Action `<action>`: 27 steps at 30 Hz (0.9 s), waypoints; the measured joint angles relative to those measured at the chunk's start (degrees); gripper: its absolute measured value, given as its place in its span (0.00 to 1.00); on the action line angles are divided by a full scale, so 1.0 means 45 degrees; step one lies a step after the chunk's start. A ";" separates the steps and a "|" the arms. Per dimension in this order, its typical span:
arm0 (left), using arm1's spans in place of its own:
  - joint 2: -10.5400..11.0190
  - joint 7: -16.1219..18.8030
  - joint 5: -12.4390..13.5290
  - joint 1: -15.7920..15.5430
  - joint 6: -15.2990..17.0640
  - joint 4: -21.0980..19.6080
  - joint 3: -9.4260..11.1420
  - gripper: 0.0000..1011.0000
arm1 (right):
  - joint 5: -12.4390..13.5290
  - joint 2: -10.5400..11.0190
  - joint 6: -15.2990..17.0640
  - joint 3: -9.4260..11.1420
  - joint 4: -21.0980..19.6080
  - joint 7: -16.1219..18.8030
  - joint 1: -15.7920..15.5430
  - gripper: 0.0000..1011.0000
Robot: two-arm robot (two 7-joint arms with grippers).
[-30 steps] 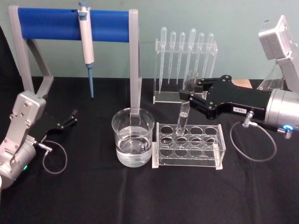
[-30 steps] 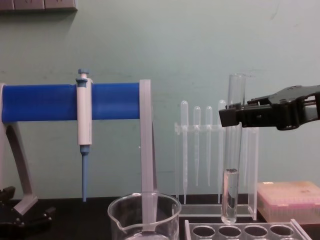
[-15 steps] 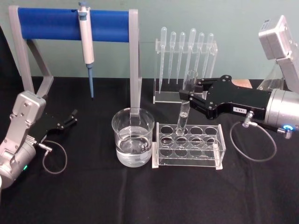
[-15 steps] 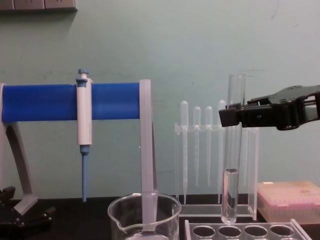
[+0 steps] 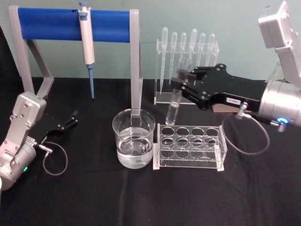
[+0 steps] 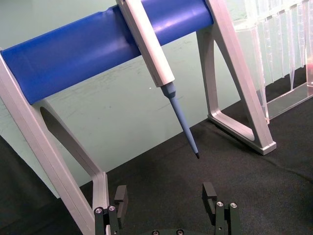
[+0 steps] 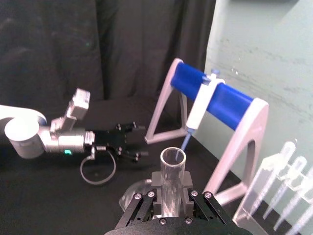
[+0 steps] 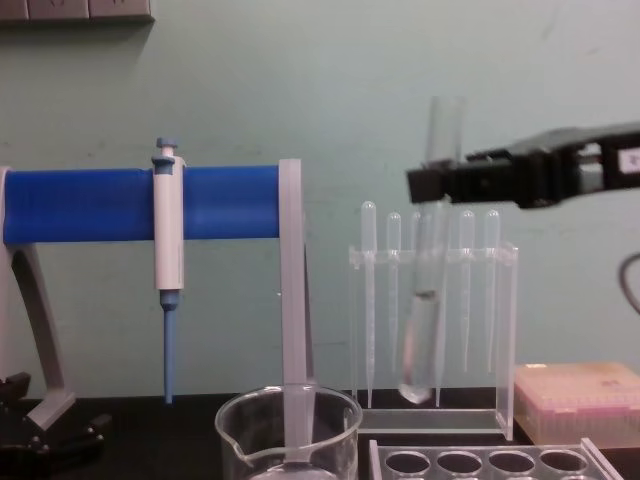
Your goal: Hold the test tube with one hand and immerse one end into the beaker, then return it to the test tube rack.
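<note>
Between the two black fingers of the right gripper (image 5: 181, 81), clamped tight: the tube (image 5: 174, 106), gripped near its open top. Hanging in the air, not in any hole, not in the water. Tilted, with the round bottom leaning toward the robot's left and the rim higher up and more to the right. From the chest, same grip on the tube (image 8: 424, 300) by the right gripper (image 8: 432, 183), with a little clear liquid in the lower part. From the right wrist, the round open rim of the tube (image 7: 172, 169) sticking up past the fingers. Just under the bottom of the tube, the back left corner of the rack (image 5: 189, 163), all holes bare. Right beside the rack, on the left, the beaker (image 5: 133, 139), wide and partly full of water, close to the tube but not touching it. Behind the tube, a row of thin pipettes (image 5: 188, 47) in a clear stand. Farther left, a micropipette (image 5: 86, 40) hanging on a blue bar (image 5: 49, 23). Far off on the left of the black cloth (image 5: 141, 197), the left gripper (image 5: 70, 120), parked low with fingers apart (image 6: 164, 196) and nothing between them. Low on the right, from the chest, a pink box (image 8: 575, 400).
</note>
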 joint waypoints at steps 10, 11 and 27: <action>0.0000 0.0000 0.0000 0.0000 0.0000 0.0000 0.0000 0.99 | 0.0061 -0.0957 0.0305 -0.0886 -0.0228 -0.0632 0.0616 0.24; -0.0001 0.0000 0.0000 0.0000 0.0000 0.0000 0.0000 0.99 | 0.0029 -0.1042 0.0314 -0.0991 -0.0213 -0.0685 0.0664 0.24; 0.0000 0.0000 0.0000 0.0000 0.0000 0.0000 0.0000 0.99 | -0.1211 -0.2323 -0.0570 -0.2080 0.1097 -0.1190 0.0746 0.24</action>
